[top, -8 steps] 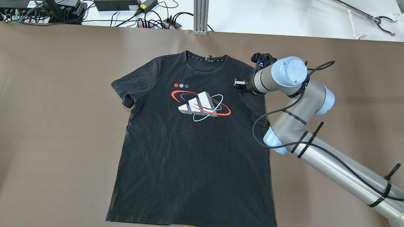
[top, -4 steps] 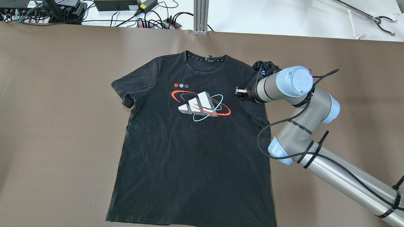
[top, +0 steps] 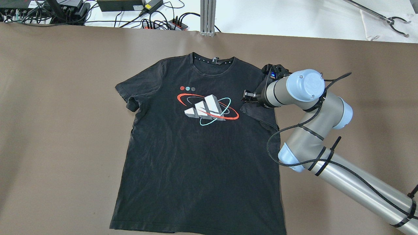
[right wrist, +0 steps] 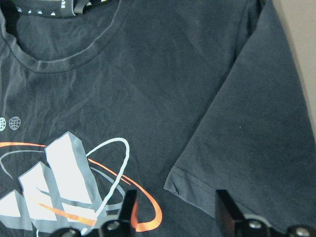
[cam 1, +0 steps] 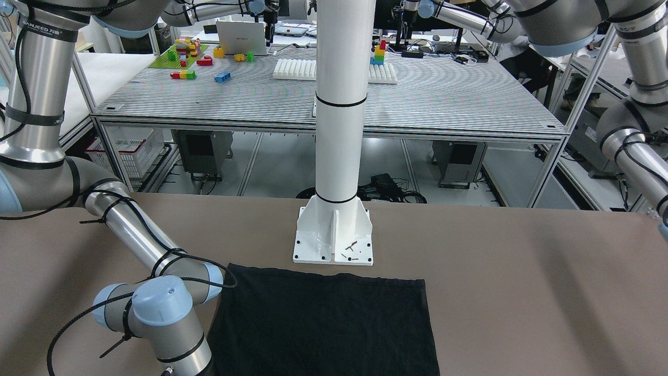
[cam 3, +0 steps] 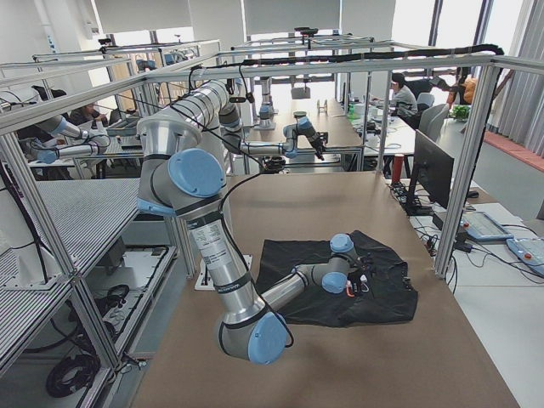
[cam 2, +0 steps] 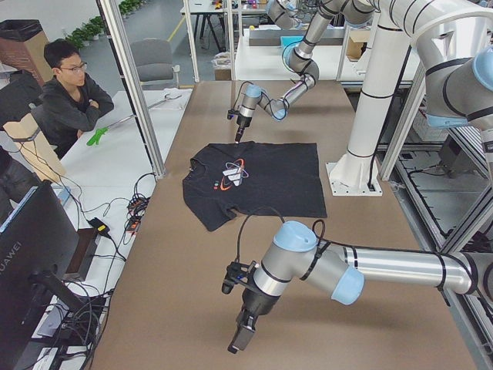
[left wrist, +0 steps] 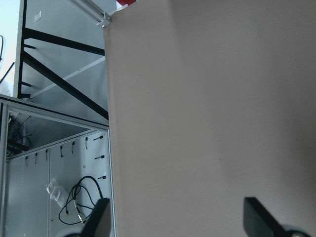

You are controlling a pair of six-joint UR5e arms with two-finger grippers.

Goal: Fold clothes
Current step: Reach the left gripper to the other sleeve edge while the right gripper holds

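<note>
Clutter sat beyond the far edge of the brown bench (top: 65,130): power strips and tangled cables (top: 163,23), an aluminium post (top: 207,16) and a long-handled grabber (top: 392,21). A white pole (cam 1: 339,104) rose from its base plate (cam 1: 334,245) just beside the hem of the black T-shirt (top: 196,156), which lay flat and face up in the bench's middle. A seated operator (cam 2: 69,96) faced the bench, near a monitor (cam 2: 23,262) marked "HUAWEI". The shirt's chest carried three slanted white bars ringed by red and teal ellipses, with three small round marks above; the collar tag was too small to read. One sleeve (right wrist: 256,123) lay folded inward over the chest, its hem near the print. The right tool (top: 244,97) hung low over that hem, fingers apart and not clamped on the cloth, while its arm hid part of the shirt's side edge in the overhead view. The left tool (left wrist: 176,202) hovered over bare bench near an edge, well apart from the shirt, fingers likewise spread.
</note>
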